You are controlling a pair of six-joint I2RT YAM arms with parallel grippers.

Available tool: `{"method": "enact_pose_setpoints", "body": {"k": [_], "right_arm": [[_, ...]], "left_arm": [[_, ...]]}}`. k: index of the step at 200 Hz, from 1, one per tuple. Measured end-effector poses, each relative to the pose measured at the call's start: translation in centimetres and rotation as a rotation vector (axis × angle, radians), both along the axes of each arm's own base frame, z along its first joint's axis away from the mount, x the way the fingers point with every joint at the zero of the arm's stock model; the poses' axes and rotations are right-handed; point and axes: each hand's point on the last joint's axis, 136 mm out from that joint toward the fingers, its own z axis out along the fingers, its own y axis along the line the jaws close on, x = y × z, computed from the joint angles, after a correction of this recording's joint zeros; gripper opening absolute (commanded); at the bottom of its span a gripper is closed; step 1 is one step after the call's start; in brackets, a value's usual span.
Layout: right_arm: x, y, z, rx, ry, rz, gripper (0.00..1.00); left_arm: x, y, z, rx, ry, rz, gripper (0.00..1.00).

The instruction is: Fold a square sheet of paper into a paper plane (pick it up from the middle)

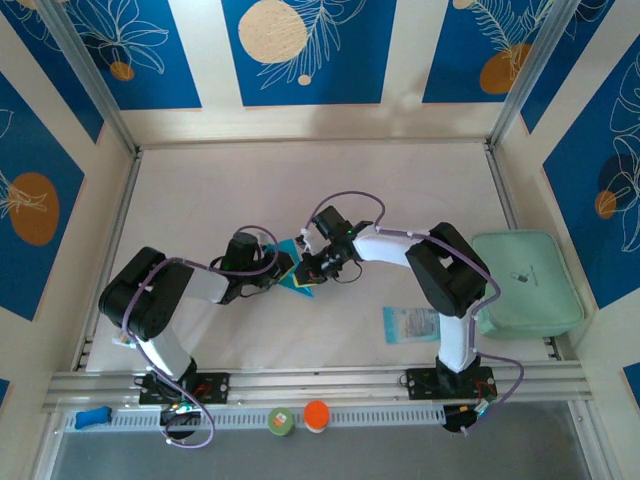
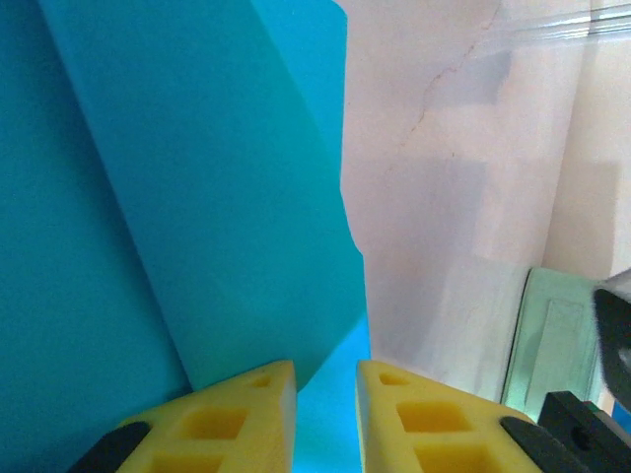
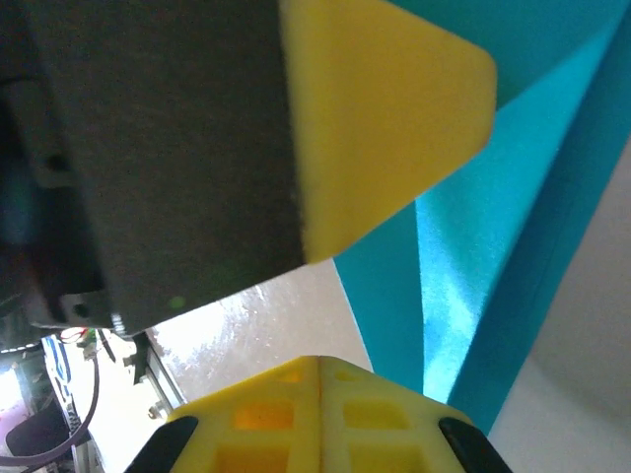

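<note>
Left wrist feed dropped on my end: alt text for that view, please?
A folded cyan paper sheet spreads across the left side, layers meeting along a slanted crease. At the bottom, the left claw has its yellow fingertips slightly apart, paper showing between. Right of it: pale table and a mint-green bin.

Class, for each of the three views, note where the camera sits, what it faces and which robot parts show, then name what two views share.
Top external: above and behind the bases, facing down on the table; both arms show, left gripper and right gripper meeting at the cyan paper.
Left wrist: on the left wrist, facing the cyan paper past its parted fingers.
Right wrist: on the right wrist, facing the cyan paper past its shut fingers.
Shared: both wrist views show the cyan paper.
</note>
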Motion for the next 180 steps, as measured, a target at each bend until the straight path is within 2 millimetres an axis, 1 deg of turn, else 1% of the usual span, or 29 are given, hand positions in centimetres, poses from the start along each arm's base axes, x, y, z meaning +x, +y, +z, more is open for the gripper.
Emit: {"method": "enact_pose_setpoints", "body": {"k": [30,101,149,180], "right_arm": [[0.1,-0.3,-0.6,-0.027,0.000,-0.009,0.05],[0.0,-0.7,-1.1,-0.053,0.005,-0.016,0.05],[-0.1,-0.9,-2.3,-0.078,0.029,-0.020,0.05],[-0.1,-1.0,-2.4,-0.082,0.028,-0.021,0.05]], "left_arm": [[0.0,0.0,0.0,0.003,0.006,0.000,0.24],[0.0,0.0,-0.1,0.006,0.014,0.000,0.24],[0.0,0.0,-0.1,0.006,0.019,0.002,0.25],[0.0,0.0,-0.1,0.007,0.022,0.002,0.25]]}}
